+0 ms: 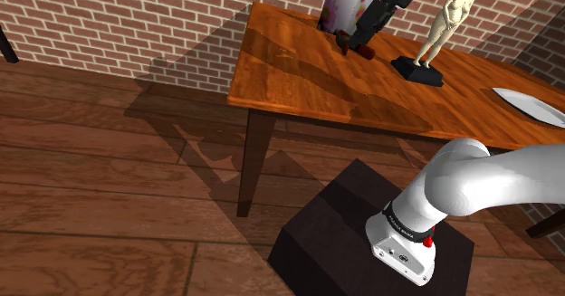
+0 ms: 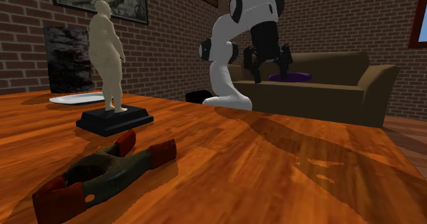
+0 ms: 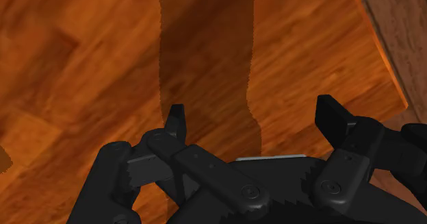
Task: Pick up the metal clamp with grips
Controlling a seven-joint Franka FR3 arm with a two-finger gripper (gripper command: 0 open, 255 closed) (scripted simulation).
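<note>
- stand (image 1: 335,235): dark box on the wood floor (image 1: 90,204), at 5 o'clock in the shoulder view.
- arm (image 1: 480,181): white, rises from the stand and leaves the shoulder view at 3 o'clock.
- gripper (image 2: 269,70): hangs in the air over the table (image 2: 274,168), pointing down. The fingers are spread wide with nothing between them.
- wrist view: gripper (image 3: 254,116) is over bare orange-brown table top. A dark shadow band crosses the top, and the table edge and floor lie beyond one finger.
- plate (image 1: 534,104): white, flat on the table, at 3 o'clock in the shoulder view.
- figurine (image 1: 450,18): pale human figure, upright on a black base (image 1: 416,71), at 11 o'clock of the plate.
- clamp (image 1: 358,45): dark body with red grips on the tips, lying flat on the table at 9 o'clock of the base, near the far edge.
- second exterior view: clamp (image 2: 102,171) is at 7 o'clock of the figurine (image 2: 109,58), near the base but apart from it. The gripper is well apart from the clamp and does not touch it.
- panel (image 1: 342,6): white with a colourful print, upright at 11 o'clock of the clamp.
- brick wall (image 1: 136,14): behind the table.
</note>
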